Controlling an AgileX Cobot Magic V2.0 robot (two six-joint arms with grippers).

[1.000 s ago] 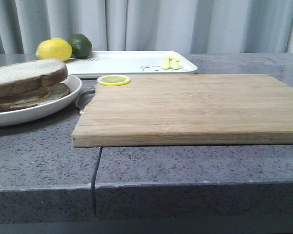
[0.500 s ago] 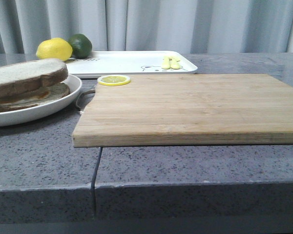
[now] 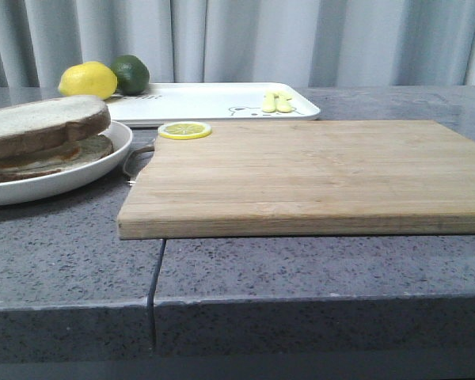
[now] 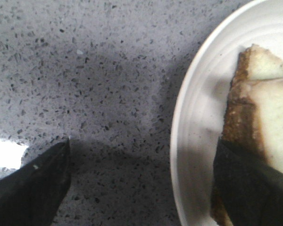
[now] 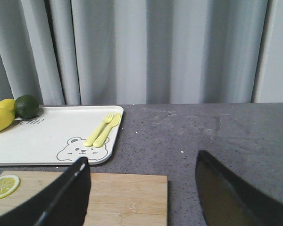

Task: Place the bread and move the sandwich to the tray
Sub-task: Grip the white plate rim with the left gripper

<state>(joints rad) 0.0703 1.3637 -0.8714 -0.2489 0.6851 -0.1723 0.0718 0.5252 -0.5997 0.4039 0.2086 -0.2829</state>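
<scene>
Left gripper [image 4: 141, 188] wide, straddling round plate [image 3: 103, 162] rim beside bread [image 3: 43, 119], stacked on egg slice. Right gripper [image 5: 141, 197] wide over wooden board [image 3: 317, 174]. Tray [image 3: 214, 103] behind, sandwich mostly cut off

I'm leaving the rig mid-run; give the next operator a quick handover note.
Left hand: open, empty, one finger over the plate rim beside the bread.
Right hand: open, empty, above the board.
Bread sits atop the sandwich on the plate, left of the board.
Tray at the back holds a lemon, lime and cutlery.
Done: bread looks placed.
Left: move the sandwich to the tray.
</scene>
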